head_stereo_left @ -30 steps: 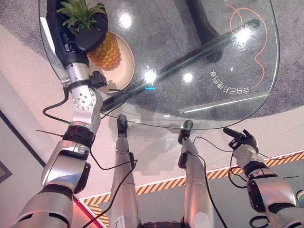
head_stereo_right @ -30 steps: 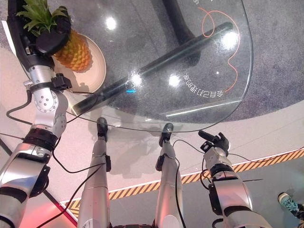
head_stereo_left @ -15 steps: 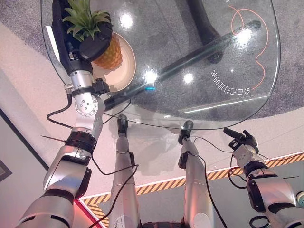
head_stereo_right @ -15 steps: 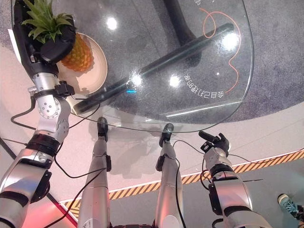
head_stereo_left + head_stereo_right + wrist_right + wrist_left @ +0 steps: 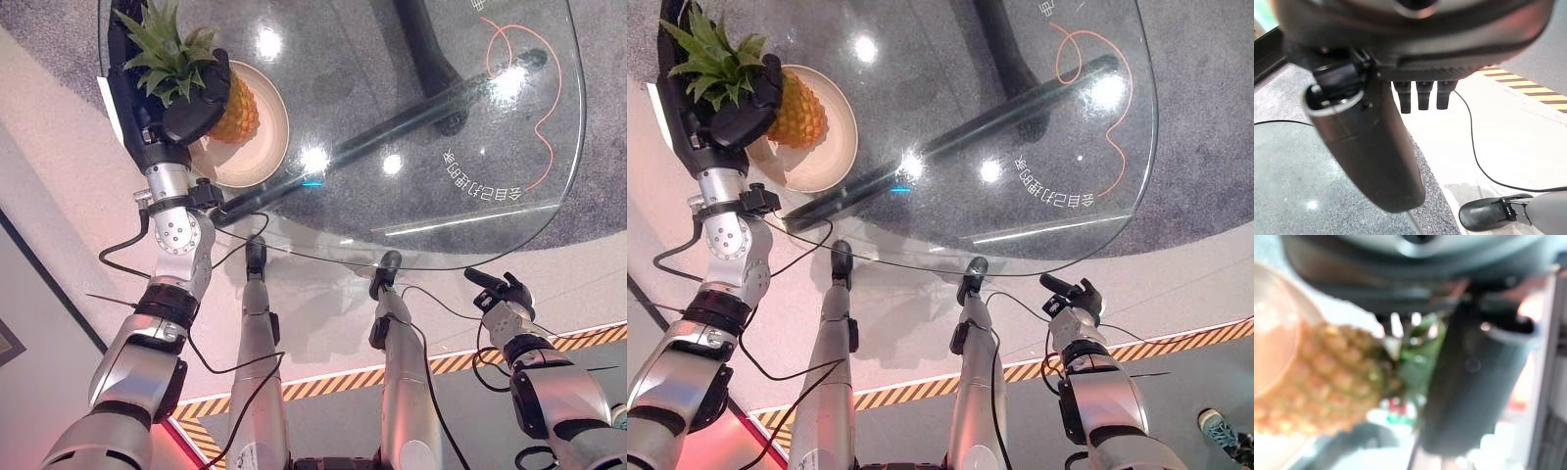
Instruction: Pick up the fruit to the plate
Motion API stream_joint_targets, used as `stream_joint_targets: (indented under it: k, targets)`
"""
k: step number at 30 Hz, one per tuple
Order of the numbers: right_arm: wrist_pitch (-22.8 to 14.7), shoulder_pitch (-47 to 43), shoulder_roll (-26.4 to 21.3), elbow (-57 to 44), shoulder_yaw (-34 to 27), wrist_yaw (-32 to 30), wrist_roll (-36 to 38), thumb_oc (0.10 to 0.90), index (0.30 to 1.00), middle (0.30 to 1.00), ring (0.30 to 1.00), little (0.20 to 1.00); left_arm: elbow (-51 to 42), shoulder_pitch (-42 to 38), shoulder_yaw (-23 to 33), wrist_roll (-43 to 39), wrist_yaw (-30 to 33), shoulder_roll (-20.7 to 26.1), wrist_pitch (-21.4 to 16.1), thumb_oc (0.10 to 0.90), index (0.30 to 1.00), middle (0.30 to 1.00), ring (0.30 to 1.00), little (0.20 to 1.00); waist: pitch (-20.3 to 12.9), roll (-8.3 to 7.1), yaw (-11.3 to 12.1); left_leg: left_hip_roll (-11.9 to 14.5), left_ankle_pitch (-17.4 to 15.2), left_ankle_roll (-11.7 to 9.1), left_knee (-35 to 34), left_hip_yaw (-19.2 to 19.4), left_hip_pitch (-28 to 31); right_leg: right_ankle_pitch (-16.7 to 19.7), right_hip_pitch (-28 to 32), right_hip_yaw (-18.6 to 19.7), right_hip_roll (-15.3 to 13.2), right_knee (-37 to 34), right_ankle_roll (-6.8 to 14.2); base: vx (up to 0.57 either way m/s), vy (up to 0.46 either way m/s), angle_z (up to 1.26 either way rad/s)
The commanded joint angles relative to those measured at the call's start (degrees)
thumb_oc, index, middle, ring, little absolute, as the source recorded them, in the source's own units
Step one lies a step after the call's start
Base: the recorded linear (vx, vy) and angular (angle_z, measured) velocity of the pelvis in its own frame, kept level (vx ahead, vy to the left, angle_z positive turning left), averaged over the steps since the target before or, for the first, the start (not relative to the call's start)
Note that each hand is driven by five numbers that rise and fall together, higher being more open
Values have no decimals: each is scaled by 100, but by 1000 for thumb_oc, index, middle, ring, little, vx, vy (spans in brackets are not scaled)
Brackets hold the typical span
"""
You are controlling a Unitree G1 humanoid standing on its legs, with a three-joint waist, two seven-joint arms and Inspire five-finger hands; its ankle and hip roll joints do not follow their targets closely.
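The left hand point(image 5: 162, 103) is curled round the pineapple point(image 5: 235, 103) at the junction of body and leaf crown, at the far left of the glass table point(image 5: 411, 147). The body of the pineapple lies over the plate point(image 5: 257, 157); whether it rests on the plate cannot be told. Its long axis runs roughly level, crown toward the left, body toward the right. The plate sits directly beneath the held fruit, so release appears to be the remaining step. The right hand point(image 5: 1073, 294) hangs low, near right, off the table, well apart from the fruit, fingers loosely extended.
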Motion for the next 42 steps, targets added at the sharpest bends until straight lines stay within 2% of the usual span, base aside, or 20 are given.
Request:
stream_joint_targets:
  k: [1, 42]
  targets:
    - [-220, 191, -366, -92, -147, -125, 62, 800, 900, 900, 900, 900, -486, -199, 511, 19, 9, -18, -659, 800, 900, 900, 900, 900, -144, 46, 201, -217, -721, 582, 591, 80, -88, -23, -35, -219, -32, 67, -95, 0, 0, 0]
    - [-280, 327, -447, -132, -261, -155, 143, 800, 900, 900, 900, 900, -901, 622, 549, 107, -232, -124, -583, 800, 900, 900, 900, 900, -144, 179, 357, -256, -705, 599, 585, 19, -105, -33, -41, -318, -132, 103, -90, 0, 0, 0]
